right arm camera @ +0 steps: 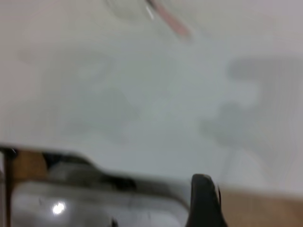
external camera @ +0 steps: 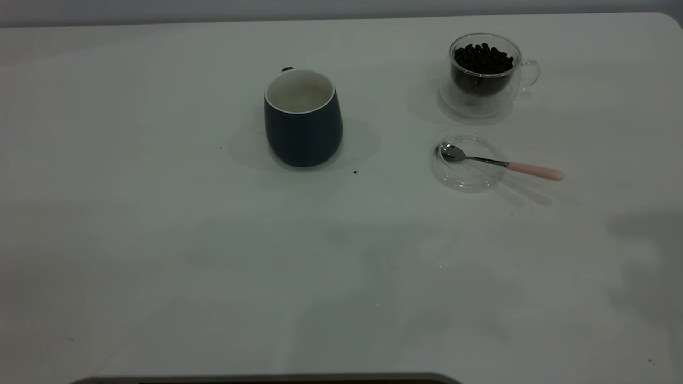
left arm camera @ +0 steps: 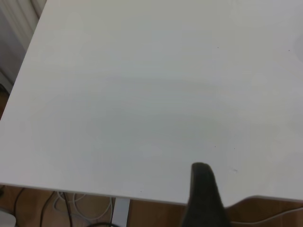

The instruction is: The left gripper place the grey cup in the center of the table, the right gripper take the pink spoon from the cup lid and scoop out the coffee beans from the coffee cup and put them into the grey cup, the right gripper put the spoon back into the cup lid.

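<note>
1. Neither arm shows in the exterior view. Each wrist view shows only one dark fingertip of its own pincer, the left gripper (left arm camera: 204,198) and the right gripper (right arm camera: 204,201), so I cannot tell whether the left one is spread or pressed together, but the right one is spread open.
2. The grey cup (external camera: 302,117) stands upright and empty, far from both pincers, already near the middle of the table (external camera: 160,256).
3. The glass coffee cup (external camera: 483,72), full of beans, stands well away from the right pincer.
4. The pink spoon (external camera: 501,163) lies with its bowl in the clear lid (external camera: 465,173), handle sticking out over the rim.
5. Risks: pinching the thin handle could tip the light lid or slide it; a tilted spoon would spill beans between the cups.
</note>
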`<control>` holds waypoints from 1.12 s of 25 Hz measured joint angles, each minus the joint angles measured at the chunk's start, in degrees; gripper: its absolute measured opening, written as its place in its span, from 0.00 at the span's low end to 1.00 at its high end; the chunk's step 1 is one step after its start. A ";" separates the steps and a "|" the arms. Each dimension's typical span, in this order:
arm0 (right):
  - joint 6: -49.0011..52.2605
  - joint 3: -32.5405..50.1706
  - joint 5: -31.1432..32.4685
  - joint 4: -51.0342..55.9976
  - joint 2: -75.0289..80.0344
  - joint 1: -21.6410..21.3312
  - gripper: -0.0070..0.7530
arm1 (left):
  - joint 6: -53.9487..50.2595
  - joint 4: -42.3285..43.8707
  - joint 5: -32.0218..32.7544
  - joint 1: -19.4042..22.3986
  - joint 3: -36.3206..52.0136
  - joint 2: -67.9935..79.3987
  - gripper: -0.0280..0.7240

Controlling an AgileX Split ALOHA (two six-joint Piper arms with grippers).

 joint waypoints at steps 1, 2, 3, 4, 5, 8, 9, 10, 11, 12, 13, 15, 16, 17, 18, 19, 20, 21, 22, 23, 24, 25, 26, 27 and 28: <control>1.60 1.66 2.14 -1.36 -3.22 0.00 0.74 | 0.06 0.00 0.00 0.00 0.00 0.00 0.82; 2.93 3.83 4.28 -2.31 -7.04 0.00 0.74 | 0.06 0.00 0.00 0.00 0.00 0.00 0.82; 3.50 5.23 6.02 -2.85 -10.70 0.00 0.74 | 0.06 0.00 0.00 0.00 0.00 0.00 0.82; 3.86 6.43 7.08 -3.02 -14.11 0.00 0.74 | 0.06 0.00 0.00 0.00 0.00 0.00 0.82; 4.28 7.90 7.71 -3.09 -16.74 0.00 0.74 | 0.06 0.00 0.00 0.00 0.00 0.00 0.82; 4.84 11.94 8.14 -4.12 -24.57 0.00 0.74 | 0.06 0.00 0.00 0.00 0.00 0.00 0.82; 5.02 13.68 8.07 -4.94 -27.26 0.00 0.74 | 0.06 0.00 0.00 0.00 0.00 0.00 0.82; 5.52 15.57 8.07 -6.10 -29.97 0.00 0.74 | 0.06 0.00 0.00 0.00 0.00 0.00 0.82; 6.68 17.00 8.23 -7.36 -32.68 0.00 0.74 | 0.06 0.00 0.00 0.00 0.00 0.00 0.82; 8.24 17.91 8.68 -8.75 -34.85 0.00 0.74 | 0.06 0.00 0.00 0.00 0.00 0.00 0.82; 9.58 18.28 8.68 -9.60 -37.43 0.00 0.74 | 0.06 0.00 0.00 0.00 0.00 0.00 0.82; 10.95 18.28 8.68 -10.50 -42.06 0.07 0.74 | 0.06 0.00 0.00 0.00 0.00 0.00 0.82; 11.21 18.28 8.68 -10.70 -44.07 0.40 0.74 | 0.06 0.00 0.00 0.00 0.00 0.00 0.82; 11.27 18.28 8.68 -10.71 -46.79 1.28 0.74 | 0.06 0.00 0.00 0.00 0.00 0.00 0.82; 11.27 18.28 8.74 -10.66 -49.08 2.13 0.74 | 0.06 0.00 0.00 0.00 0.00 0.00 0.82; 11.27 18.28 8.90 -10.66 -50.93 2.77 0.74 | 0.06 0.00 0.00 0.00 0.00 0.00 0.82; 11.27 18.28 9.02 -10.66 -53.13 3.42 0.74 | 0.06 0.00 0.00 0.00 0.00 0.00 0.82; 11.28 18.28 9.13 -10.56 -55.35 3.98 0.74 | 0.06 0.00 0.00 0.00 0.00 0.00 0.82; 11.33 18.28 9.26 -10.56 -57.29 4.31 0.74 | 0.06 0.00 0.00 0.00 0.00 0.00 0.82; 11.33 18.28 9.40 -10.51 -59.66 4.50 0.74 | 0.06 0.00 0.00 0.00 0.00 0.00 0.82; 11.39 18.28 9.55 -10.51 -62.01 4.56 0.74 | 0.06 0.00 0.00 0.00 0.00 0.00 0.82; 11.43 18.28 9.66 -10.51 -64.31 4.56 0.74 | 0.06 0.00 0.00 0.00 0.00 0.00 0.82; 11.45 18.28 9.75 -10.51 -66.10 4.49 0.74 | 0.11 0.00 0.00 0.00 0.00 0.00 0.82; 11.50 18.28 10.06 -10.51 -67.52 4.34 0.74 | 0.11 0.00 0.00 0.00 0.00 0.00 0.82; 11.50 18.28 10.12 -10.51 -68.07 4.11 0.74 | 0.11 0.00 0.00 0.00 0.00 0.00 0.82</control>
